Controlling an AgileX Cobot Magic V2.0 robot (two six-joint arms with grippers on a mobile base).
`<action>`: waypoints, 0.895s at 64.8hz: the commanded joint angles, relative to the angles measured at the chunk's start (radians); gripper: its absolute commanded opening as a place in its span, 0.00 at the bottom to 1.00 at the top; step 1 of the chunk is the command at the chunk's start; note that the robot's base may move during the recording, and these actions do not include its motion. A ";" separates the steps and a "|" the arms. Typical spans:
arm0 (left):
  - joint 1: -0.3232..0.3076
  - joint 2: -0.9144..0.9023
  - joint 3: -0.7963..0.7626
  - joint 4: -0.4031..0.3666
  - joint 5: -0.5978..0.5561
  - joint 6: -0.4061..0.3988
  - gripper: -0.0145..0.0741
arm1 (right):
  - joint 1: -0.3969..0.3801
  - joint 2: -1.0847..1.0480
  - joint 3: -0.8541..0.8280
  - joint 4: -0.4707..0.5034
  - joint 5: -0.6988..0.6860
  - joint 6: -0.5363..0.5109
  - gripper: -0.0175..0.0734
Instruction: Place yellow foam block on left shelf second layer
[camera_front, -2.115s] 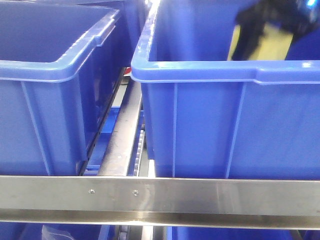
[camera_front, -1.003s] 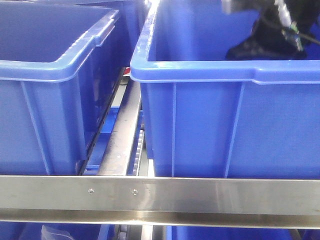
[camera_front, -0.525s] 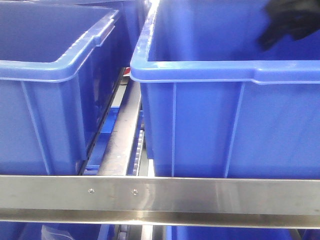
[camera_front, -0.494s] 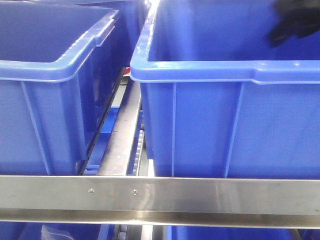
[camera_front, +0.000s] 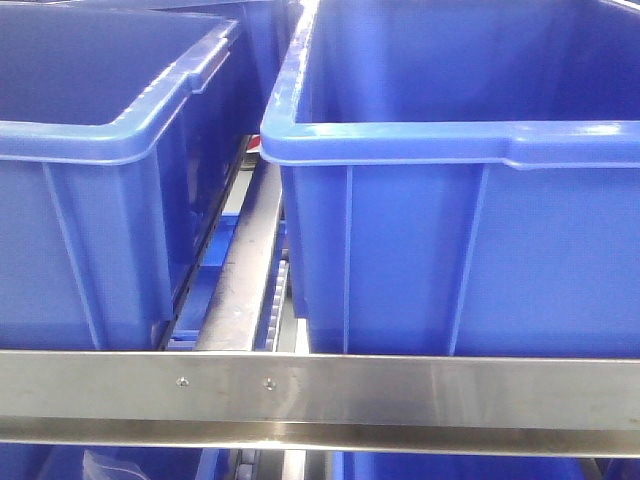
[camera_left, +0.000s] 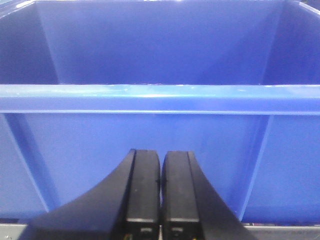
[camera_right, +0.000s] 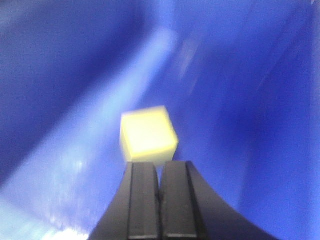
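Sitting loose inside a blue bin (camera_right: 240, 100), the yellow foam block (camera_right: 149, 136) lies just ahead of the right gripper (camera_right: 160, 172), fingers pressed together, holding nothing. Left gripper (camera_left: 160, 165) likewise closed, facing another blue bin's wall (camera_left: 160, 145). Risk: closed fingers advancing would shove the block away.

Warehouse or stockroom: blue plastic storage bins (camera_front: 440, 230) side by side on steel rack rail (camera_front: 320, 395).

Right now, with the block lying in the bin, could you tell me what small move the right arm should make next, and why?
Probably keep drawing the right gripper back. Its fingers are shut and empty, and the yellow foam block lies free on the blue bin floor just beyond them.
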 joint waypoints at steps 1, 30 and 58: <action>-0.001 -0.014 0.026 -0.003 -0.085 -0.004 0.32 | -0.006 -0.096 -0.002 0.005 -0.115 -0.002 0.25; -0.001 -0.014 0.026 -0.003 -0.085 -0.004 0.32 | -0.006 -0.167 0.015 0.005 -0.113 -0.002 0.25; -0.001 -0.014 0.026 -0.003 -0.085 -0.004 0.32 | -0.254 -0.472 0.254 0.005 -0.121 -0.002 0.25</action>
